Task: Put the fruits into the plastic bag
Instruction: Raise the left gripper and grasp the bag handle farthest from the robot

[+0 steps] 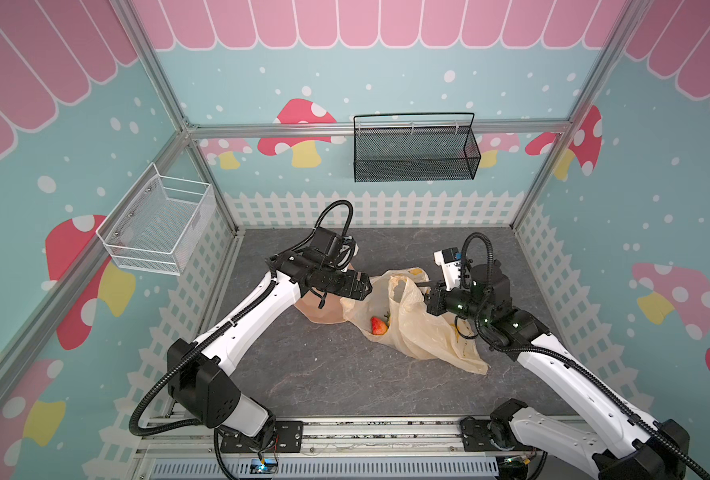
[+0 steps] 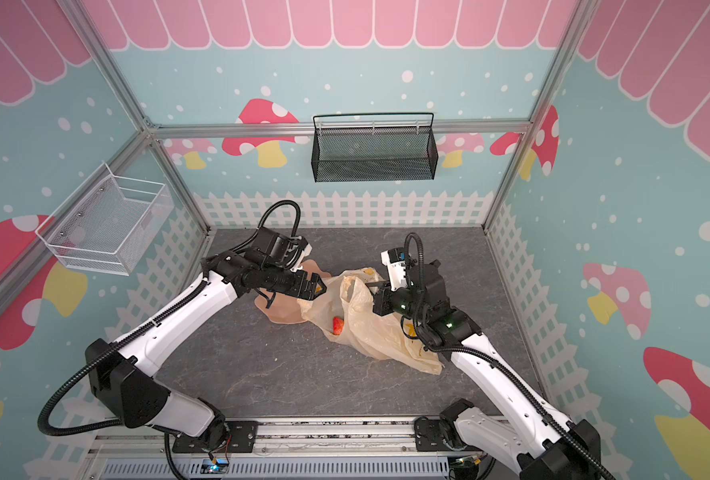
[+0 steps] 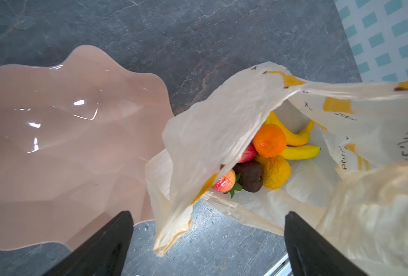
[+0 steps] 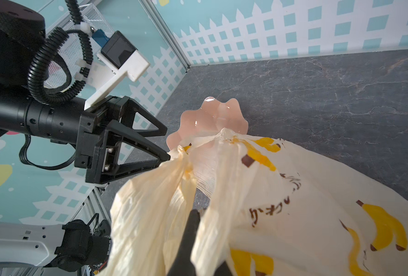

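– In the middle of the bench point(image 1: 324, 382), how does the bag lie?
– Your bag point(image 1: 422, 336) runs from far-centre to near-right. Its closed end is by the right arm point(image 1: 553, 353) and its mouth is at the far-left end, facing your left arm point(image 1: 257, 307).
– Who has hold of it?
– Your right jaws are pressed together on the film at the bag's rim. The right wrist view shows the plastic bunched around them. That side is lifted, so the mouth stands open. Your left jaws are spread wide with nothing between them, and they hang just over the mouth's left lip, between dish and bag.
– What is in the containers?
– Look down your left wrist view. Deep in the bag you have an orange point(image 3: 269, 140), two bananas point(image 3: 298, 151), a strawberry point(image 3: 224, 182), a dark piece point(image 3: 249, 175) and a yellowish piece point(image 3: 276, 172), all heaped together. Another red piece point(image 3: 247, 153) is half hidden under the film. In a top view only the strawberry point(image 1: 378, 325) shows through the mouth. The dish point(image 3: 66, 143), hard against the bag's left edge, looks empty.
– What does your next move turn on?
– On that lifted rim, I'd say. No fruit shows on the bare bench, so you look close to done. Your left arm is the nearer one to both mouth and dish. If the right jaws let go, the thin film will likely sag over the fruit, so I'd take your left jaws up and clear first.
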`<state>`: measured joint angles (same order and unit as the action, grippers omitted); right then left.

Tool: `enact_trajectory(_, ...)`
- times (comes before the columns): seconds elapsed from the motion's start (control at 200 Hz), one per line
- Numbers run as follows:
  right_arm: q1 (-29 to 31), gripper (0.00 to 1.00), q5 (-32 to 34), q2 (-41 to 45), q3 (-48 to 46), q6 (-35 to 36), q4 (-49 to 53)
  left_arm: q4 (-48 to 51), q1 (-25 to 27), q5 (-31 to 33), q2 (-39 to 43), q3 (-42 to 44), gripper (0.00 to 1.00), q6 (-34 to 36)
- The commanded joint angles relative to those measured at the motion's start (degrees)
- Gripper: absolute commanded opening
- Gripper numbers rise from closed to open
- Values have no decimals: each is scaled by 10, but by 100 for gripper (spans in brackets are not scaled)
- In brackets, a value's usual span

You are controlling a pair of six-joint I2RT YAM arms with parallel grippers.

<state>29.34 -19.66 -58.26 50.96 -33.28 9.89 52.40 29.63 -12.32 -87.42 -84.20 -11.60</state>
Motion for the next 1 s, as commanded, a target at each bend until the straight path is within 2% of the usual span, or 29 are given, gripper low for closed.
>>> enact_trajectory(0.0, 3, 0, 5, 11, -4, -2, 0, 29, 1, 4, -2, -12, 99, 32)
enact_trajectory(0.365, 3, 0, 7, 15, -3, -2, 4, 27, 3, 61, -75, -3, 99, 94)
enact_trajectory(0.505, 3, 0, 7, 16, -1, -2, 6, -18, 0, 66, -88, 13, 97, 95)
enact_trajectory(0.575, 4, 0, 7, 18, 0, -3, 7, -33, -3, 54, -91, 14, 88, 99)
enact_trajectory(0.635, 3, 0, 11, 21, -1, -3, 11, -34, -6, 42, -93, 7, 75, 101)
enact_trajectory(0.76, 4, 0, 22, 36, -7, -7, 15, -49, -7, -6, -84, 12, 33, 98)
enact_trajectory(0.81, 4, 0, 27, 43, -10, -10, 15, -50, -7, -16, -82, 13, 11, 95)
enact_trajectory(0.835, 3, 0, 29, 46, -11, -12, 15, -49, -7, -19, -82, 14, 5, 93)
enact_trajectory(0.87, 3, 0, 34, 50, -12, -13, 17, -49, -7, -26, -78, 15, 0, 91)
enact_trajectory(0.991, 3, 0, 46, 57, -11, -19, 26, -49, -7, -67, -59, 6, 0, 72)
